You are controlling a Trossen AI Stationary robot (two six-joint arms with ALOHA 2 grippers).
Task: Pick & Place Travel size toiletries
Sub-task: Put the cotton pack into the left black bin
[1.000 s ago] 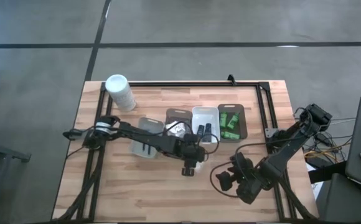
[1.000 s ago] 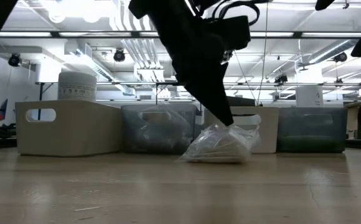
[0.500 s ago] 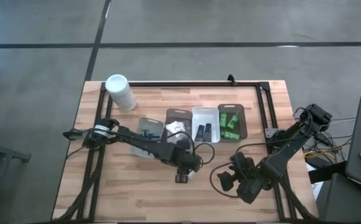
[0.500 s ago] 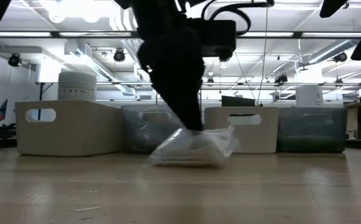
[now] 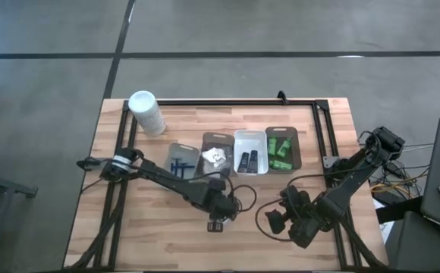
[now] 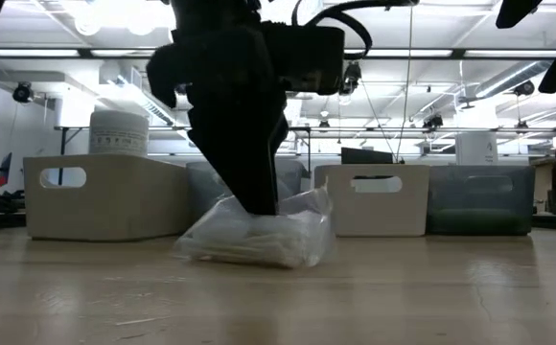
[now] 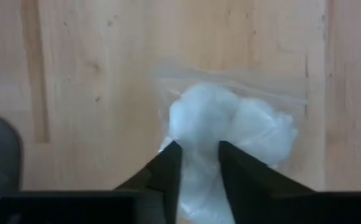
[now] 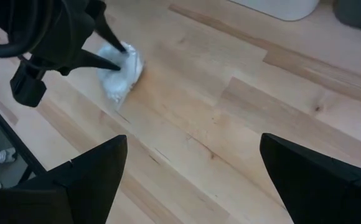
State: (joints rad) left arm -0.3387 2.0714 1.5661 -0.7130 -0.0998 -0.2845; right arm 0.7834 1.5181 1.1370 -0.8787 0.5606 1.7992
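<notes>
Four trays in a row on my light wooden table, white container at the far left corner.
My left gripper is closing on a white crinkly packet lying on bare planks before the trays; my right gripper hangs spread wide nearby. Ceiling striplights run across the room behind.

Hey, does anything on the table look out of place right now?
Yes: one white packet lies on the bare table, in front of the row of trays, not in any of them. The left gripper is closing on it, and it looks crumpled against the wood. The right gripper waits open nearby.
</notes>
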